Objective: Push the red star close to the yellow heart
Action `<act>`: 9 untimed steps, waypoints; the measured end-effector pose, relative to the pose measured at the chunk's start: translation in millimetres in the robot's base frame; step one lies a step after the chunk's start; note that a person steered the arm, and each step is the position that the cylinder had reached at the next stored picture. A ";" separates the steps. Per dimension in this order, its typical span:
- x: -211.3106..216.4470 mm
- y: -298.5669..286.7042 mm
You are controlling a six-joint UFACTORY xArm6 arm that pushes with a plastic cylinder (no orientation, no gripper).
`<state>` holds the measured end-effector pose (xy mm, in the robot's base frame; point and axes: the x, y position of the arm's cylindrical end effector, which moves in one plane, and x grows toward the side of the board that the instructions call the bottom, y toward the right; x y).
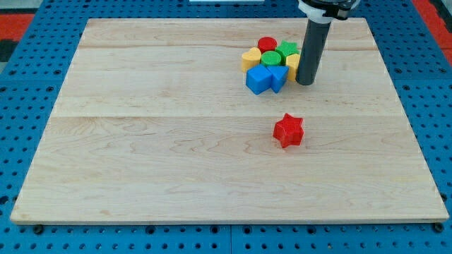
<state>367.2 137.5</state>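
In the camera view, a pale wooden board (176,169) is seen lying on a blue perforated surface (28,85). A dark rod is seen coming down from the view's top, and my tip (304,82) is set on the board in its upper part, right of the middle. No jaws are carried by the arm, so no open or closed state can be told; the rod ends plainly.

A tight cluster of blocks is found just to the view's left of my tip. At the cluster's left side the yellow heart (251,58) is placed. Above it and to the right a red cylinder (267,44) is seen, and beside that a green star (287,49). A green round block (271,58) lies in the middle of the cluster. At the cluster's lower side a blue cube (258,79) and a second blue block (277,75), a triangular one, are set touching each other. A further yellow block (292,63) is pressed between the green star and the rod, touching or nearly touching the rod.

The red star (288,130) is placed alone, well apart from the cluster, toward the view's bottom from my tip and near the board's middle height, right of centre. It is touched by nothing.
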 end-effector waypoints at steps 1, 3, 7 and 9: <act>0.0 23.5; 60.7 62.6; 114.1 -27.8; 144.4 -46.0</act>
<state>511.6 91.5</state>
